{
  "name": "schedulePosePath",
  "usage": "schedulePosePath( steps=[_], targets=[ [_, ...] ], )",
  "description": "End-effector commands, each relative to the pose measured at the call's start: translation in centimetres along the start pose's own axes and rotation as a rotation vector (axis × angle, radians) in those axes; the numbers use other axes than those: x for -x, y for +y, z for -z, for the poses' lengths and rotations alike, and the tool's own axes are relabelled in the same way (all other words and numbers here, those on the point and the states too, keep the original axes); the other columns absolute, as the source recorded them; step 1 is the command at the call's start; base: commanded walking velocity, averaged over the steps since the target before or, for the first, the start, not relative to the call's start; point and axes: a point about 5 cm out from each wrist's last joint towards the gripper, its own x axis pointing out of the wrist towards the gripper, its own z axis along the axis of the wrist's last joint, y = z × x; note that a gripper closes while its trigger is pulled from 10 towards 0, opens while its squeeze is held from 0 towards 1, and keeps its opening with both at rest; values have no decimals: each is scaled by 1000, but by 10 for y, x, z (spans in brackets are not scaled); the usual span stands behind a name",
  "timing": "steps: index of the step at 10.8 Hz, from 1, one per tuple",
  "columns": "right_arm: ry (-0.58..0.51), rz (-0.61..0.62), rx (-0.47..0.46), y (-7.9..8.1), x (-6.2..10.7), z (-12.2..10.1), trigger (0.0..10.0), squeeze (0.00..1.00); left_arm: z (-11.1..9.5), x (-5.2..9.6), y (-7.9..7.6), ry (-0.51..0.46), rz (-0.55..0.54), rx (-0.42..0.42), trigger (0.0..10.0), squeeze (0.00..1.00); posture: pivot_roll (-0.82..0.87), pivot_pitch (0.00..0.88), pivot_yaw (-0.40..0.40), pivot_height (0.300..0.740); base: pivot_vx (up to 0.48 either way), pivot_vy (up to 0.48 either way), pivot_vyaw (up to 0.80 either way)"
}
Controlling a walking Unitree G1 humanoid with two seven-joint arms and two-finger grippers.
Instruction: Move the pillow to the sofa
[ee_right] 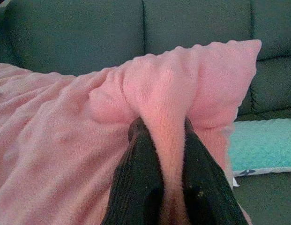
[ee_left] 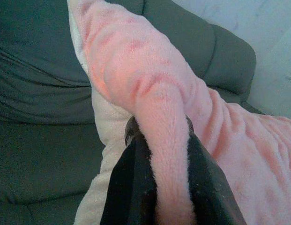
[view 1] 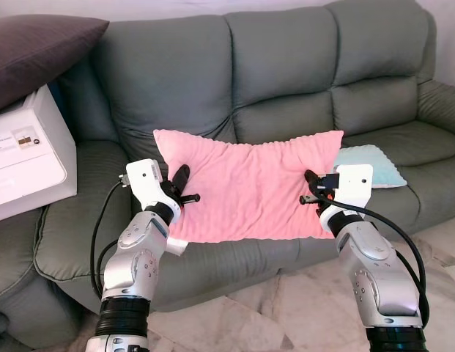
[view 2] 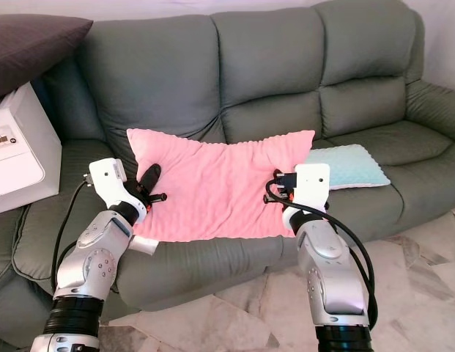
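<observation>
pillow: pink fuzzy plush cloth
sofa: grey-green matt, smooth
floor: glossy marbled stone
arms: silver metal

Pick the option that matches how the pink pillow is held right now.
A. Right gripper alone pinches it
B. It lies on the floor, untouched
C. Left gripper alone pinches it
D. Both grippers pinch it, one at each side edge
D: the left gripper and the right gripper each have a fold of the pillow clamped between their fingers, as both wrist views show, in front of the sofa.
</observation>
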Motion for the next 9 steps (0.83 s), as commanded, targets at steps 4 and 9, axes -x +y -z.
schedulePosePath(
  steps=[4,9],
  targets=[
    [-39,-21,14,4,0,-10,10000,0,-5,0,-4,-23,32,-4,10000,0,-222,0,16,740,296,0,0],
    [-37,-24,16,4,0,-10,10000,0,-5,0,-6,-24,37,2,10000,0,-222,0,16,740,454,0,0]
  ],
)
